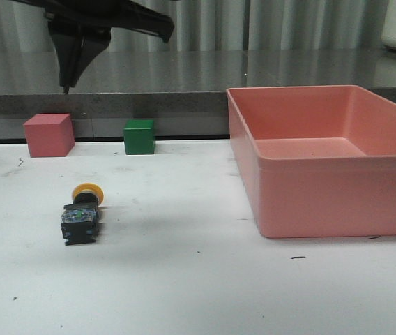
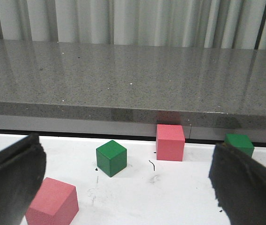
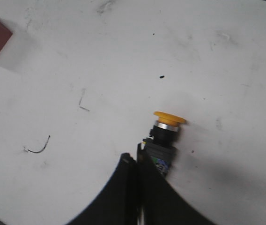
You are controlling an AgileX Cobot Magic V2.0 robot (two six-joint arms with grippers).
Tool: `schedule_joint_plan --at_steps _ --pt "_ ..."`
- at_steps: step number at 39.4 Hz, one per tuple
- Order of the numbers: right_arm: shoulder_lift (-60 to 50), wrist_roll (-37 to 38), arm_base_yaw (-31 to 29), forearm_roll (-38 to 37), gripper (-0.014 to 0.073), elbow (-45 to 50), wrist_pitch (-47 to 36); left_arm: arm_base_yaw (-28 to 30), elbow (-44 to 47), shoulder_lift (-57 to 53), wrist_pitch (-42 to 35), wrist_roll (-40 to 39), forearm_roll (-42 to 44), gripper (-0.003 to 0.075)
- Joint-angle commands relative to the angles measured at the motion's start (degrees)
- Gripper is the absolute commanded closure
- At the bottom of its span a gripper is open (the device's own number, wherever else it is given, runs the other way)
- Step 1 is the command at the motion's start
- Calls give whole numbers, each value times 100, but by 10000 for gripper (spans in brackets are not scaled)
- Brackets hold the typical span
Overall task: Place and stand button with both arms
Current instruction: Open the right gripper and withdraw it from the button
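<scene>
The button [image 1: 81, 213] lies on its side on the white table, left of centre, with its yellow cap toward the back. In the right wrist view the button [image 3: 165, 139] lies just past the fingertips, its base partly hidden by a finger. My right gripper [image 1: 66, 85] hangs high above the table at the back left, fingers shut and empty; its tips [image 3: 134, 157] are pressed together. My left gripper [image 2: 126, 180] is open and empty, facing the cubes along the back edge. It is out of the front view.
A large pink bin [image 1: 309, 199] stands on the right. A pink cube [image 1: 49, 135] and a green cube [image 1: 139, 136] sit by the back edge. The left wrist view shows two pink cubes [image 2: 51, 201] [image 2: 170, 142] and two green cubes [image 2: 111, 157] [image 2: 239, 143].
</scene>
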Motion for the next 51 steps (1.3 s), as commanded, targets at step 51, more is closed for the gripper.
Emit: schedule_joint_plan --at_steps 51 --pt "-6909 -2388 -4105 -287 662 7311 -2100 -8 -211 66 -448 -45 -45 41"
